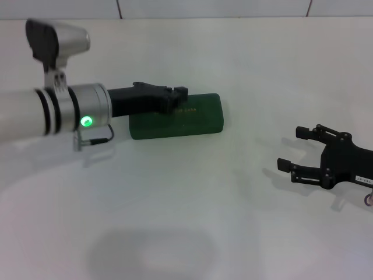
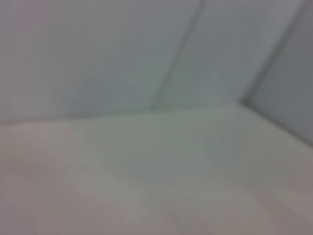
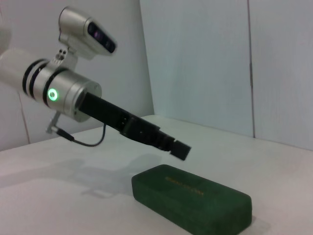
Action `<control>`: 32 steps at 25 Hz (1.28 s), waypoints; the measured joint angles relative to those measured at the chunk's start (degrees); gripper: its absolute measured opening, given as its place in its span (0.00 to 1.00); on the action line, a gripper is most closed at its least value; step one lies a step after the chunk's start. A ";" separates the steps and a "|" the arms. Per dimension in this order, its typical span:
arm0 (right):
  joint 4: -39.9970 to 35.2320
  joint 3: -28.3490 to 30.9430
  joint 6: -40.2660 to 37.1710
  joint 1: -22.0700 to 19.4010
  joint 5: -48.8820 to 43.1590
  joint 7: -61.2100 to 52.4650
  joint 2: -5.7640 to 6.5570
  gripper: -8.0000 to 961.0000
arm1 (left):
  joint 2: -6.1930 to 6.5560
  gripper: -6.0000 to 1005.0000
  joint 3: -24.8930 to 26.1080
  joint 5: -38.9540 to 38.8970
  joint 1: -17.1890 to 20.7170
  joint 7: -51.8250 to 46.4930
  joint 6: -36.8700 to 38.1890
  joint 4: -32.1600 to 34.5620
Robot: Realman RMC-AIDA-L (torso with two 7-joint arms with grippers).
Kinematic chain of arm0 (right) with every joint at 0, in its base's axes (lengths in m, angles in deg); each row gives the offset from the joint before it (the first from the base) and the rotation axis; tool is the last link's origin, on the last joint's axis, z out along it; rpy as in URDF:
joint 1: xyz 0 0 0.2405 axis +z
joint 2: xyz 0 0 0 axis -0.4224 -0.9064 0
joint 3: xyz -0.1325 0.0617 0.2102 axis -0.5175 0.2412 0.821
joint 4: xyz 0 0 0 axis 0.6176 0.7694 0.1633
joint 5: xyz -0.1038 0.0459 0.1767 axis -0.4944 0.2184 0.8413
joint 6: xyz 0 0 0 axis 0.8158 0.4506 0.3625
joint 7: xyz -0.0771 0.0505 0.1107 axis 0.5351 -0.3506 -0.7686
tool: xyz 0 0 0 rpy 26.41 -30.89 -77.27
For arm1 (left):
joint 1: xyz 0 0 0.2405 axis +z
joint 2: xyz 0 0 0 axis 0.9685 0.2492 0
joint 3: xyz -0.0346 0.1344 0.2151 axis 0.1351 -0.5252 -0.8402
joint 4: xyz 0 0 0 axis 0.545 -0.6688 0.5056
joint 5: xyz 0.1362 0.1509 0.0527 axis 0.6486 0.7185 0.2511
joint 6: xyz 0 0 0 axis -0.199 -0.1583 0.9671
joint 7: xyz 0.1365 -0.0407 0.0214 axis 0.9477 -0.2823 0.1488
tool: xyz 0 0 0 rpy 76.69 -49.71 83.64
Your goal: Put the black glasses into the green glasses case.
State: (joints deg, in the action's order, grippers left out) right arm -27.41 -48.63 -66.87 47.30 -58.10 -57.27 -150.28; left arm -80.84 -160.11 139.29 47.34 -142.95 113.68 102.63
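The green glasses case (image 1: 185, 119) lies shut on the white table, gold lettering on its lid; the right wrist view shows the green glasses case (image 3: 195, 198) from the side. My left gripper (image 1: 179, 93) hovers just above the case's rear left part, fingers together and holding nothing; this left gripper (image 3: 179, 150) hangs clear of the lid in the right wrist view. My right gripper (image 1: 293, 149) rests open near the table's right side, well away from the case. The black glasses are out of view.
The white table (image 1: 192, 192) runs to a pale panelled wall (image 1: 210, 8) at the back. The left wrist view shows only blurred wall (image 2: 122, 54) and tabletop (image 2: 146, 171).
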 joint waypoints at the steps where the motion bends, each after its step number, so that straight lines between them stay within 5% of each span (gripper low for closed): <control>1: 0.00 0.02 -0.01 0.00 -0.02 -0.11 0.03 0.91 | 1.08 0.02 0.14 2.65 -0.83 -3.07 1.96 0.57; 4: 0.00 0.03 -0.13 0.01 -0.09 -0.72 0.16 0.91 | 3.33 0.02 1.18 10.85 -2.89 -10.54 6.77 2.01; 7: -0.02 0.04 -0.17 0.01 -0.11 -0.75 0.23 0.91 | 3.98 0.02 3.92 23.77 -4.00 -17.40 10.23 5.24; 10: -0.10 0.03 -0.13 0.01 -0.13 -0.75 0.25 0.91 | 1.71 0.02 9.10 38.32 -1.91 -18.18 13.64 12.33; 13: -0.24 0.02 0.02 0.01 -0.14 -0.75 0.25 0.91 | -0.60 0.02 13.20 42.29 0.68 -14.11 16.80 17.23; 22: -0.63 0.21 -0.53 0.01 -0.16 -0.74 0.53 0.91 | -5.49 0.11 22.13 41.43 5.87 -5.67 19.88 21.30; 26: -0.70 0.35 -2.75 0.01 -0.02 -0.69 0.93 0.91 | -5.74 0.15 24.97 32.81 9.81 3.15 22.00 20.89; 32: -0.71 0.38 -7.39 0.02 -0.03 -0.24 1.69 0.91 | -5.95 0.39 29.46 19.83 16.41 23.24 28.10 16.94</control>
State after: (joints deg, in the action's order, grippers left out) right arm -28.13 -48.24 -74.26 47.32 -58.14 -57.50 -148.59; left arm -86.80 -130.65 159.12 63.75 -119.71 141.78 119.57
